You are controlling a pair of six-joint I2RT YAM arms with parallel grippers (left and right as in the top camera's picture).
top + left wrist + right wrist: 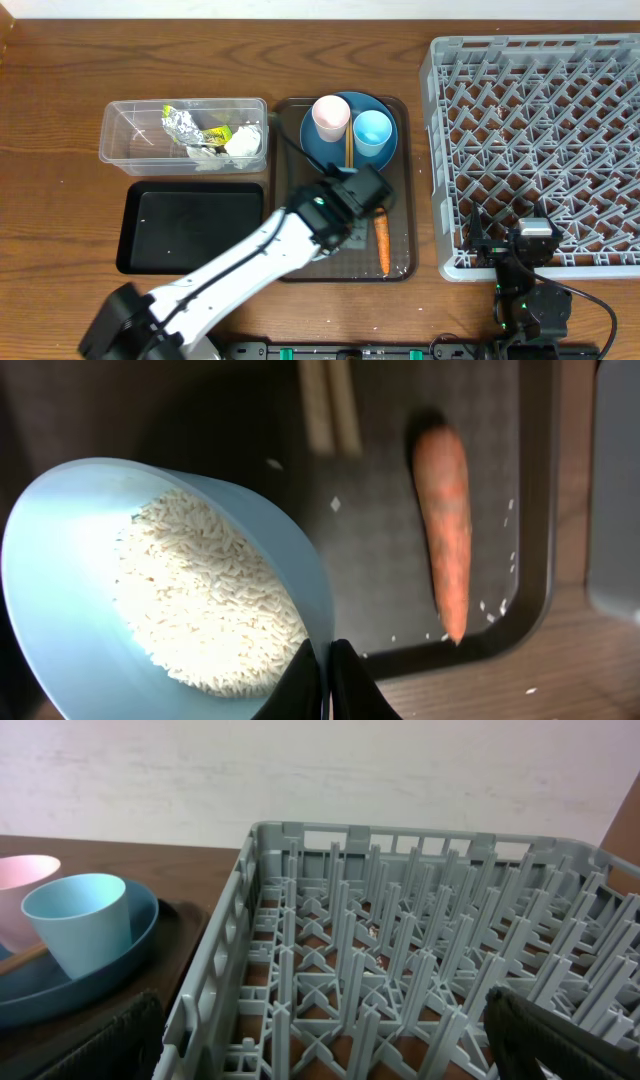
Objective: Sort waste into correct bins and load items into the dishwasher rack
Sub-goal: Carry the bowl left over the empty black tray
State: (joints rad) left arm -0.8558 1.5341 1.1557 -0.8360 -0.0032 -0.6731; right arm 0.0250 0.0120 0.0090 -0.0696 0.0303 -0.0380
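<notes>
My left gripper (pixel 328 645) is shut on the rim of the pale-blue bowl (pixel 60 570), which holds a heap of white rice (pixel 210 600). It hangs over the brown serving tray (pixel 535 560); in the overhead view the left gripper (pixel 360 190) and arm hide the bowl. An orange carrot (pixel 445 530) (pixel 382 243) lies on that tray with loose rice grains (pixel 500 605) beside it. The wooden chopsticks (pixel 330 405) (pixel 348 150) rest on the dark-blue plate (pixel 316 150). My right gripper (pixel 330 1035) (pixel 520 235) stands open over the near left corner of the grey dishwasher rack (pixel 540 130) (pixel 400 950).
The pink cup (pixel 331 117) and light-blue cup (pixel 372 132) (pixel 80 920) stand on the plate. The clear tub (pixel 130 135) holds foil (pixel 182 123), a yellow-green wrapper (pixel 215 133) and tissues (pixel 243 143). The black tray (pixel 190 225) lies in front of it.
</notes>
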